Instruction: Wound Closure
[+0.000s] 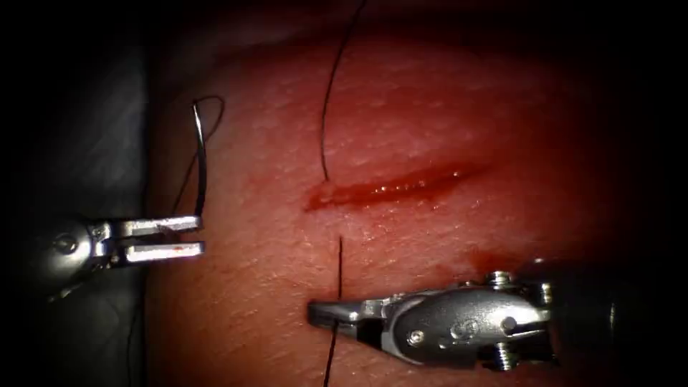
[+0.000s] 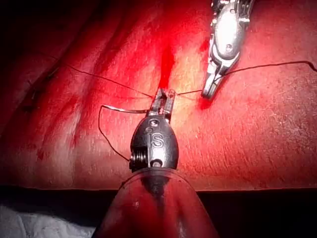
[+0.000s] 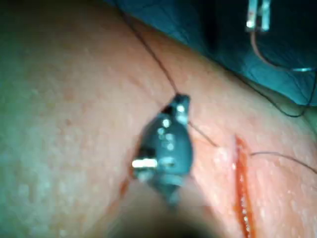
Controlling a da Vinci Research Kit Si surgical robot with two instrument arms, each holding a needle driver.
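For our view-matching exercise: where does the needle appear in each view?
Endoscope: needle rises from the left tool's jaws, gripped near one end, left of the cut, not in the tissue.
Left wrist: needle juts sideways from those jaws.
Right wrist: needle curves away from the left tool.
Shared landmark: the right tool, holding thread.

needle (image 1: 201, 154) left of cut (image 1: 390, 188) (off tissue (image 1: 444, 107)), thread (image 1: 327, 107) crossing

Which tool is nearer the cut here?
Right. The right tool, shut on the thread, sits just below the cut. The left tool holds the needle by one end, clear of the tissue, off its left edge.
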